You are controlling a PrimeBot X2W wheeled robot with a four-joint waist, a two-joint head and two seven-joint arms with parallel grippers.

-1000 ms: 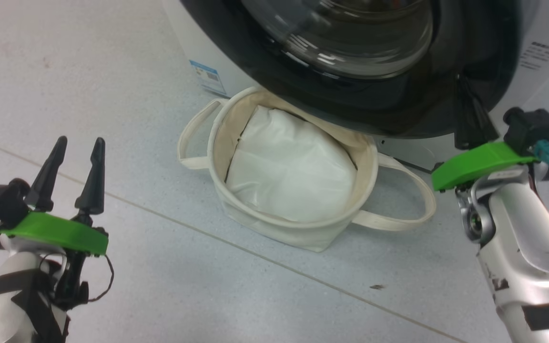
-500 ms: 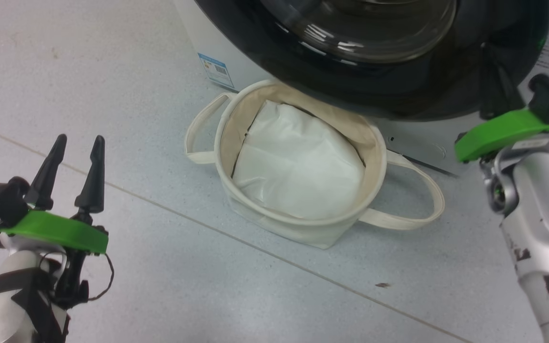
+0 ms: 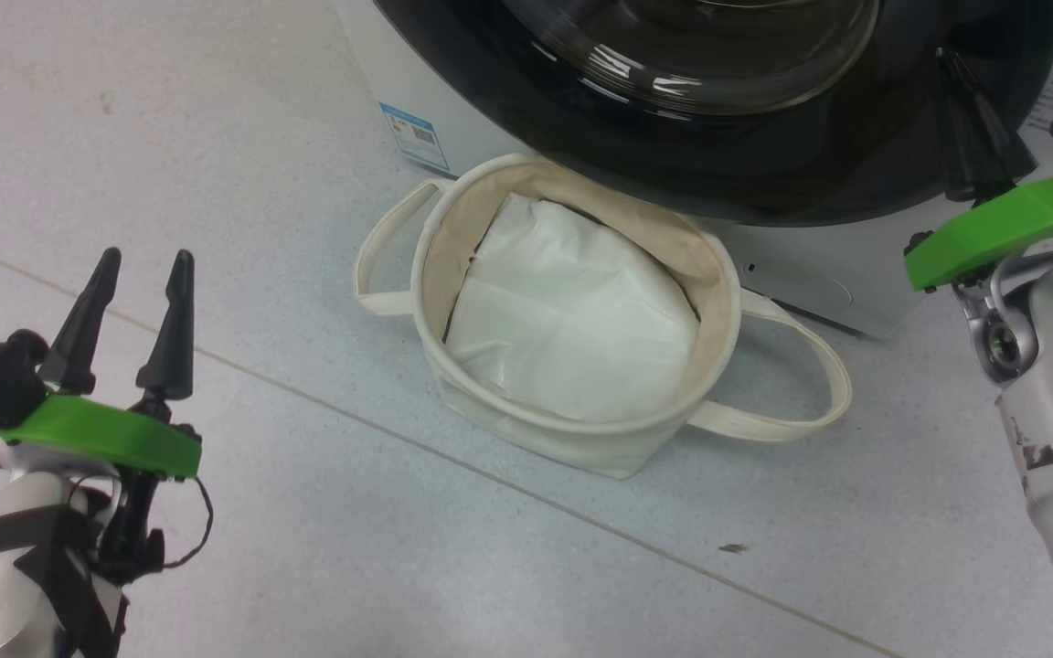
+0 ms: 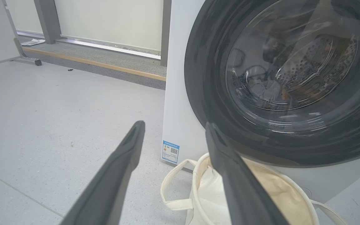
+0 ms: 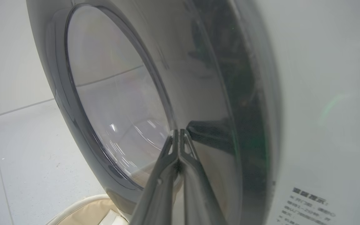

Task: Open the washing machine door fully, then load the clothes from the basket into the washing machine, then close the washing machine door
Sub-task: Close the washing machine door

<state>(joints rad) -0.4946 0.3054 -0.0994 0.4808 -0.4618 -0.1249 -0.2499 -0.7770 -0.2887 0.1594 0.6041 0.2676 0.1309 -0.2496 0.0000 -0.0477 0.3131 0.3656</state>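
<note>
Head view: basket at the foot of the washing machine, door closed.
Left gripper (image 3: 144, 265), jaws spread, hovers over the floor (image 3: 307, 530) left of the basket (image 3: 572, 428), which holds a white cloth bundle (image 3: 572, 320) and sits partly under the washing machine door (image 3: 764, 183). Right gripper (image 5: 178, 132), jaws pressed together, has its tips at the door's black rim. Behind the glass, bluish clothes (image 4: 259, 90) lie in the drum of the washing machine (image 3: 371, 82).

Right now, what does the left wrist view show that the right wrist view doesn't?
Left wrist view: the open left pincer, the blue label low on the washing machine, and clothes behind the glass. Right wrist view: the shut right pincer at the black rim of the washing machine door, and printed text on the white front. Both: that door and the basket beneath it.
</note>
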